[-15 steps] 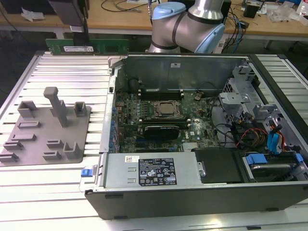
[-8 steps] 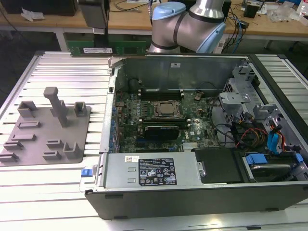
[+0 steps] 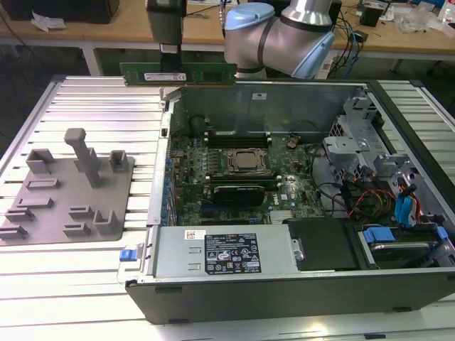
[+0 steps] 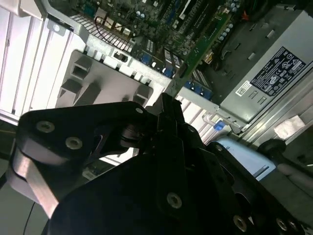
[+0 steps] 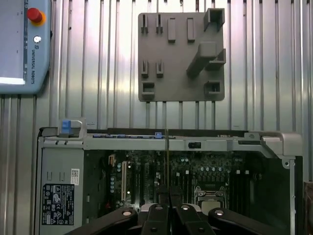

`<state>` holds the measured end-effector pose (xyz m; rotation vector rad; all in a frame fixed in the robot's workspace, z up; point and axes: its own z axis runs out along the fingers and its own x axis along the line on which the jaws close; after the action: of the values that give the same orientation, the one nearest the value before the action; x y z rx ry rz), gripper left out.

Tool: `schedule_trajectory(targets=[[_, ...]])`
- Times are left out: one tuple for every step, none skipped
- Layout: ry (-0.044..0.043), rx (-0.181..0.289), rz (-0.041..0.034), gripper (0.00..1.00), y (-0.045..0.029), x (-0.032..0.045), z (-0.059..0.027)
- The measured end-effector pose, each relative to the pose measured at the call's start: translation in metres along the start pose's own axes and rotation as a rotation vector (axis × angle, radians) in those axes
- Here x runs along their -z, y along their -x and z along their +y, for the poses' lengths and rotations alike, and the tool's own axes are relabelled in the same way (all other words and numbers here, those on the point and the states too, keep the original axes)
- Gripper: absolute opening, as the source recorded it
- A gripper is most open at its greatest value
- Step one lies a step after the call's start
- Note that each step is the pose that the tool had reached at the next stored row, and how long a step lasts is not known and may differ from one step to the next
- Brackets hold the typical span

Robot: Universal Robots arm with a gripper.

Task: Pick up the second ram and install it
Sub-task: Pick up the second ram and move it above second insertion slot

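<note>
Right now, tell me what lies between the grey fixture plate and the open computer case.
Only bare ribbed table separates the plate from the case, in the first wrist view.

Ribbed metal table (image 3: pixel 92 106) bears grey fixture (image 3: pixel 71 188), computer case (image 3: pixel 284 295).

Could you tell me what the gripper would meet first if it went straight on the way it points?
Probably the motherboard inside the open computer case: in the first wrist view the gripper, shut on the second ram, points down at it. Its height above is unclear.
</note>
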<state>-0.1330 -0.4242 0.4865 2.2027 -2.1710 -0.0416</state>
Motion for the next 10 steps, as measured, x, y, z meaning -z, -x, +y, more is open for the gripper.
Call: schedule_trajectory(targets=[[0.0,0.0,0.0,0.09,-0.0001,-0.0008,-0.0084],[0.0,0.0,-0.0001,0.09,-0.0002,-0.0017,-0.0138],[0.0,0.0,0.0,0.09,-0.0002,-0.0023,-0.0173],[0.0001,0.0,0.0,0.09,-0.0002,-0.003,-0.0205],[0.0,0.0,0.0,0.09,-0.0003,-0.0037,-0.0236],[0.0,0.0,0.0,0.09,-0.0003,-0.0045,-0.0267],[0.0,-0.001,-0.0001,0.09,-0.0004,-0.008,-0.0359],[0.0,-0.001,-0.0001,0.09,-0.0004,-0.0107,-0.0408],[0.0,-0.002,-0.0001,0.09,-0.0002,-0.0147,-0.0467],[0.0,-0.002,-0.0002,0.09,0.0002,-0.0184,-0.0515]])
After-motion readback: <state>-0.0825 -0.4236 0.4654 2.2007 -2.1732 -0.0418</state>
